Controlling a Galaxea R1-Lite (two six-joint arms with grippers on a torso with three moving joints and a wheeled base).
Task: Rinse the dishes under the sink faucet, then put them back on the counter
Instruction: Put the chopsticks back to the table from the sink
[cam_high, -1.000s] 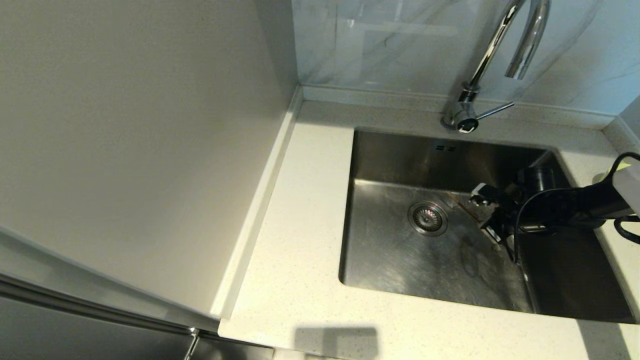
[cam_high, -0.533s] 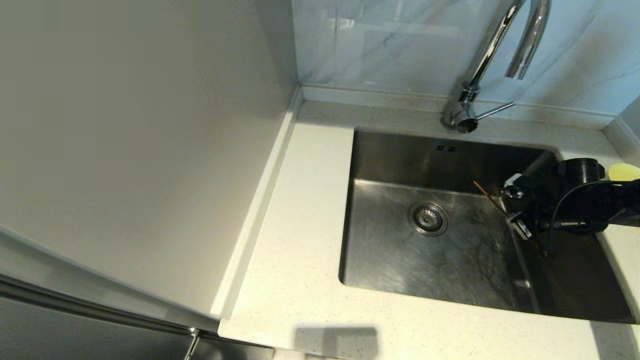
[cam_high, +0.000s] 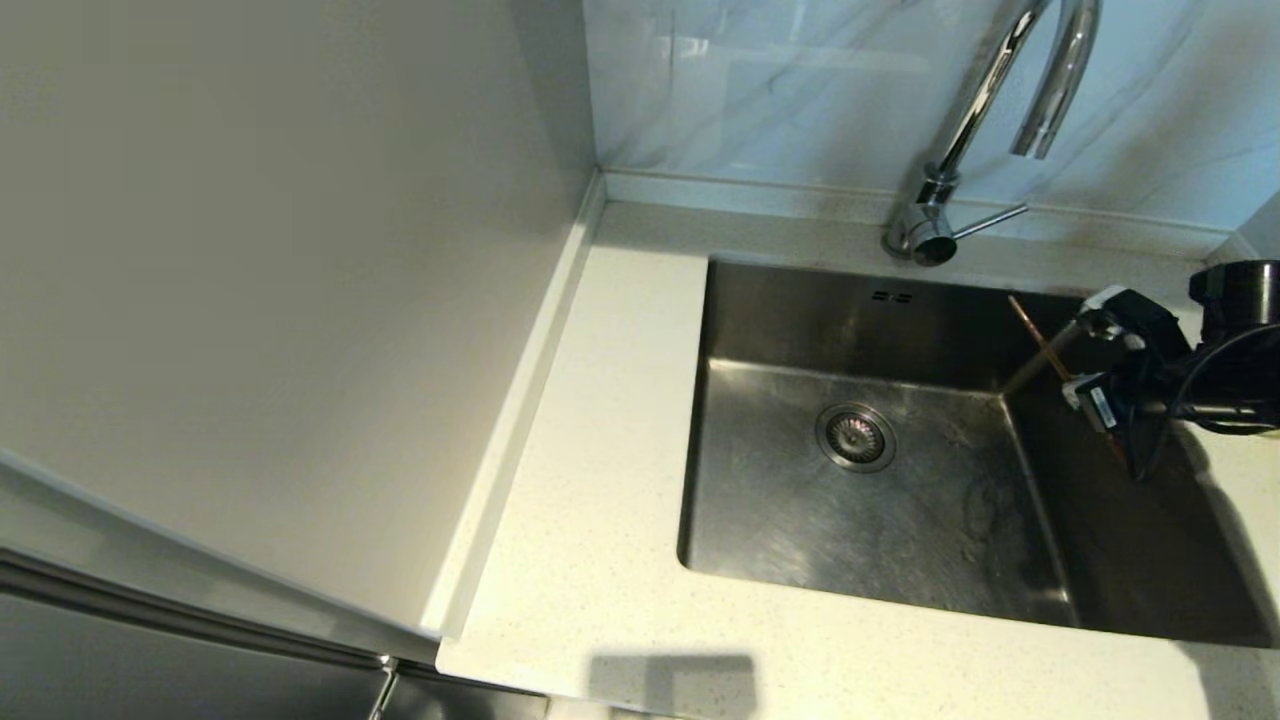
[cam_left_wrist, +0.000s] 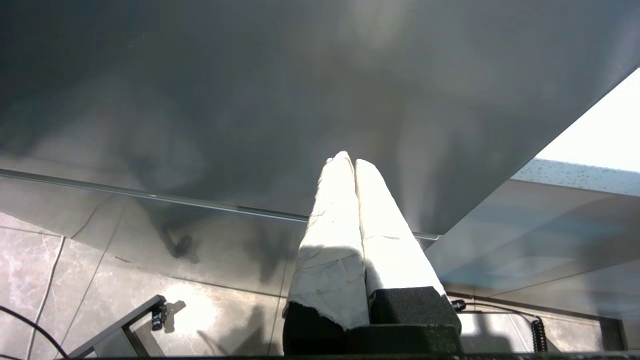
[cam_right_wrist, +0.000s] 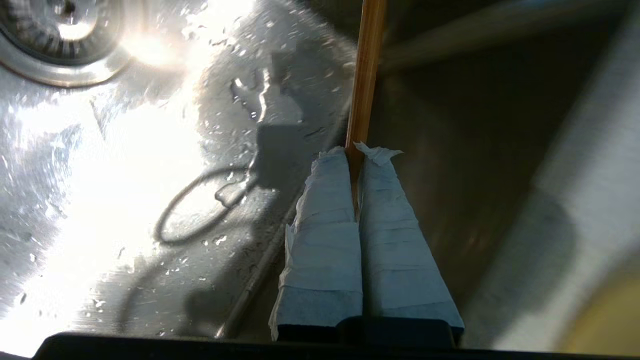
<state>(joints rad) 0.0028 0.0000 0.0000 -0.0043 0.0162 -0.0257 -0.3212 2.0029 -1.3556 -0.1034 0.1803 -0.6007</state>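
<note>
Nearest, counter (cam_high: 600, 420) front edge, off-white and speckled. Beyond it, sink (cam_high: 850, 520) basin, wet, with drain strainer (cam_high: 856, 436) on its floor. Over the sink's right side, right gripper (cam_high: 1085, 355) clamped on chopsticks (cam_high: 1035, 335), wooden shaft poking out past taped fingers (cam_right_wrist: 325, 230) and tilted toward the back wall. Behind the basin, sink faucet (cam_high: 990, 110), lever (cam_high: 990, 220) pointing right. Elsewhere, left gripper (cam_left_wrist: 350, 162) parked below counter level, fingers pressed together, holding nothing.
</note>
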